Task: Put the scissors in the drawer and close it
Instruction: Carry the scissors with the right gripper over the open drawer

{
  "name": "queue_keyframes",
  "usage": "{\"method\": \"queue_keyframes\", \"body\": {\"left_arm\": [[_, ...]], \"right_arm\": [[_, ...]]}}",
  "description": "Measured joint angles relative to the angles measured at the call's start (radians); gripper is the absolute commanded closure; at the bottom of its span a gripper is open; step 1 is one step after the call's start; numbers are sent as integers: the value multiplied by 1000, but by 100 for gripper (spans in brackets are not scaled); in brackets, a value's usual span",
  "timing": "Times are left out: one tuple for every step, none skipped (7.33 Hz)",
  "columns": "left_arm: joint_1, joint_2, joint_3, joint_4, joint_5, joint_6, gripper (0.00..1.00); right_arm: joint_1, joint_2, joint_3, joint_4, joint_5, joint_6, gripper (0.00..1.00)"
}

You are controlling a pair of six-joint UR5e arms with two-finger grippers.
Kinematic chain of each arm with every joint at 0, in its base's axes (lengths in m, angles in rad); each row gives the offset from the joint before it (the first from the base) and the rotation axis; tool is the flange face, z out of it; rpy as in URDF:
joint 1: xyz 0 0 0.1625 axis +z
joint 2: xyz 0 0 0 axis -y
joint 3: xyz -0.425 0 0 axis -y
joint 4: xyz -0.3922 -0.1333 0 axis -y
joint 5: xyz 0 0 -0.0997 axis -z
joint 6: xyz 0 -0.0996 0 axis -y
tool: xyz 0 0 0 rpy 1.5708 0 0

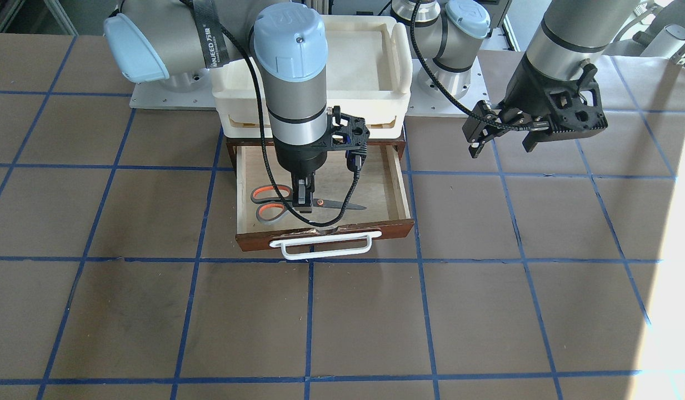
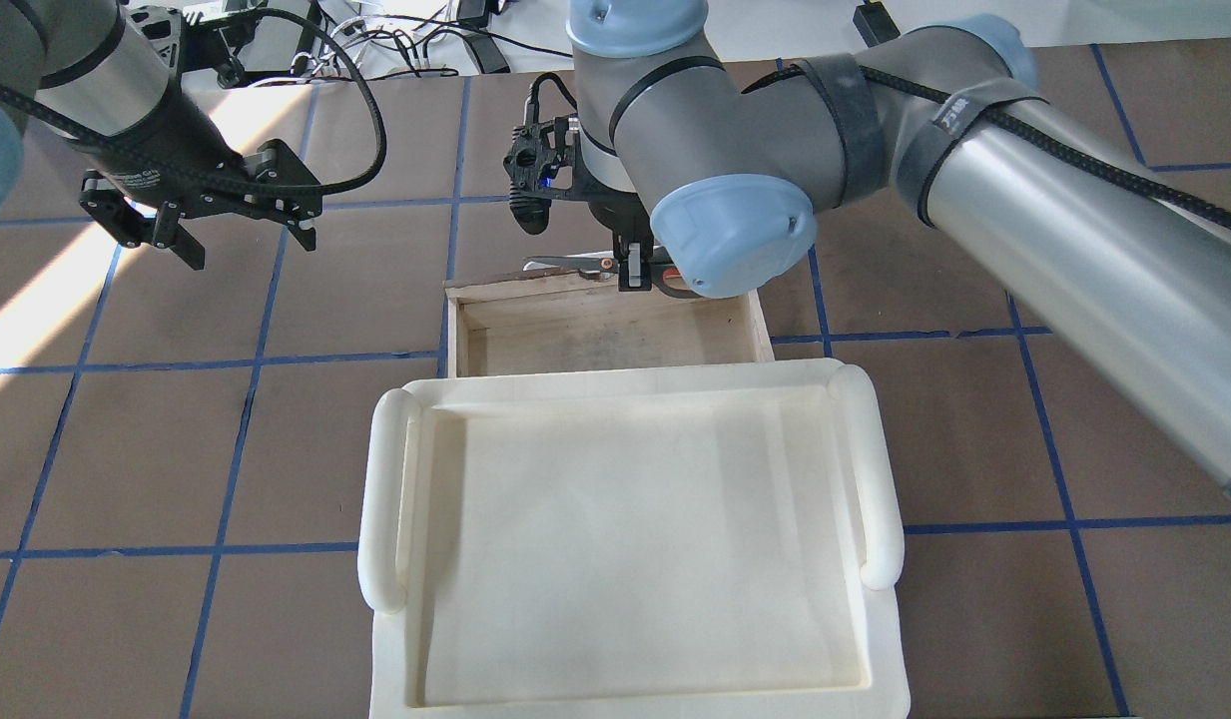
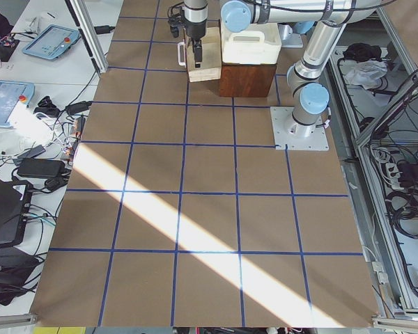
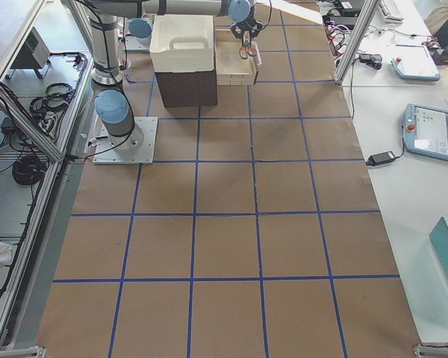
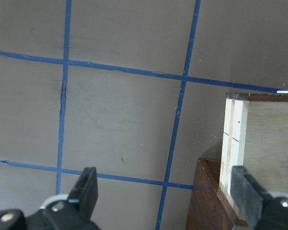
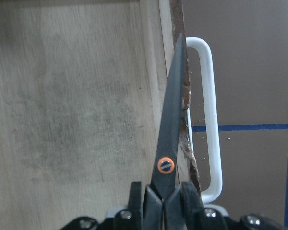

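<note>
Gripping the scissors in the right gripper, clamped just behind the pivot, low over the open drawer, blades running along its front wall. Probably placing: next calling for lowering, releasing inside, then pushing the white handle. Holding the left gripper spread and empty above the brown, blue-taped table. Sitting on side benches: tablets, cables.

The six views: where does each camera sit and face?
Front-facing: across the brown gridded table, facing the robot; both arms.
Overhead: behind the robot, looking down; both arms.
Exterior left: table's end, looking along it; arms at top.
Exterior right: opposite end; same.
Left wrist: above the table; open left hand.
Right wrist: above pale plywood drawer; right hand holds black, orange-looped scissors, shared with front-facing.
</note>
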Motion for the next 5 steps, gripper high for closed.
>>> {"method": "queue_keyframes", "body": {"left_arm": [[0,0,0,0,0,0,0],[0,0,0,0,0,0,0],[0,0,0,0,0,0,0],[0,0,0,0,0,0,0],[0,0,0,0,0,0,0]], "right_arm": [[9,5,5,2,1,32,100],[17,12,8,2,1,60,100],[29,22,15,-1,0,68,100],[44,32,25,-3,-1,68,100],[55,39,32,-4,-2,69,100]]}}
